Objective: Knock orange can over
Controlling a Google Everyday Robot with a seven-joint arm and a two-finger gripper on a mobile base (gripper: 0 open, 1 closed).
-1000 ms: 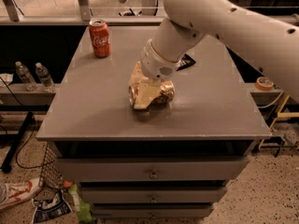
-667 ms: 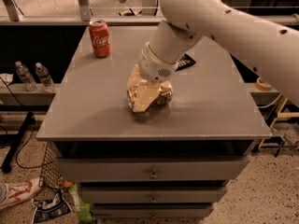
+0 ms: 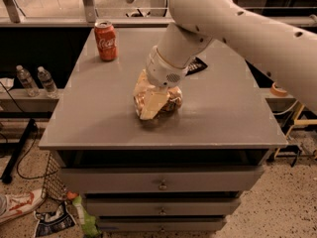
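The orange can [image 3: 173,101] shows as a pale orange-tan shape low on the grey table top [image 3: 228,118], near the middle. It is mostly hidden by my gripper, and I cannot tell whether it stands upright or is tipped. My gripper [image 3: 148,104] hangs from the big white arm [image 3: 223,19] that reaches in from the upper right. It is down at the table surface, opening around the can.
A red can with white script [image 3: 106,40] stands upright at the table's back left corner. A dark flat object [image 3: 198,66] lies behind the arm. Two water bottles [image 3: 37,81] stand on a low shelf to the left. Drawers [image 3: 162,185] are below the top.
The arm's wrist has shifted slightly left and toward the table front. The gripper and the orange can stay at about the same spot on the table.
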